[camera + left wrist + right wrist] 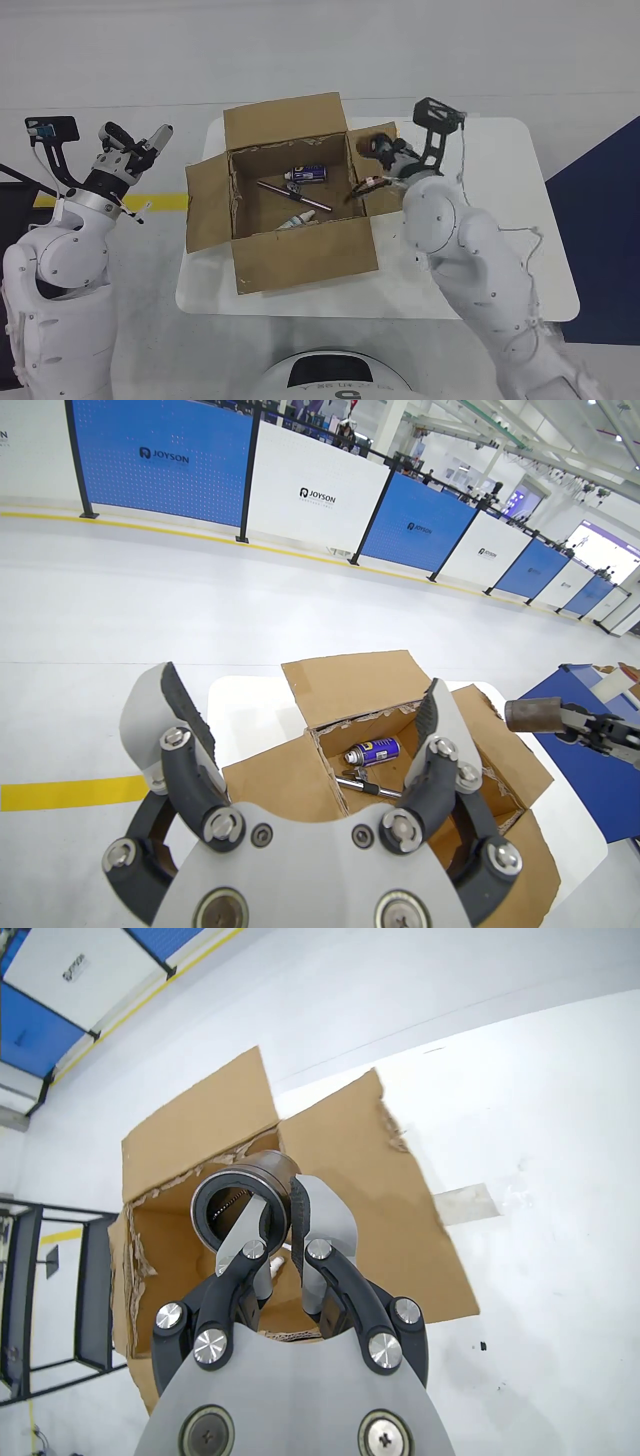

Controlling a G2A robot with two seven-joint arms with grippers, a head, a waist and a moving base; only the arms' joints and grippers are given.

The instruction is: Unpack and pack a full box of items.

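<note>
My right gripper (280, 1193) clamps a dark hollow metal cylinder (265, 1162) over the right flap of the open brown cardboard box (285, 122); my left gripper (300, 677) hangs spread wide, left of it.

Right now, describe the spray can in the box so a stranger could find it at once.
An open cardboard box sits on the white table. On its floor, near the far wall, lies the spray can. It is the only blue item, stubby beside the long metal rod.
</note>
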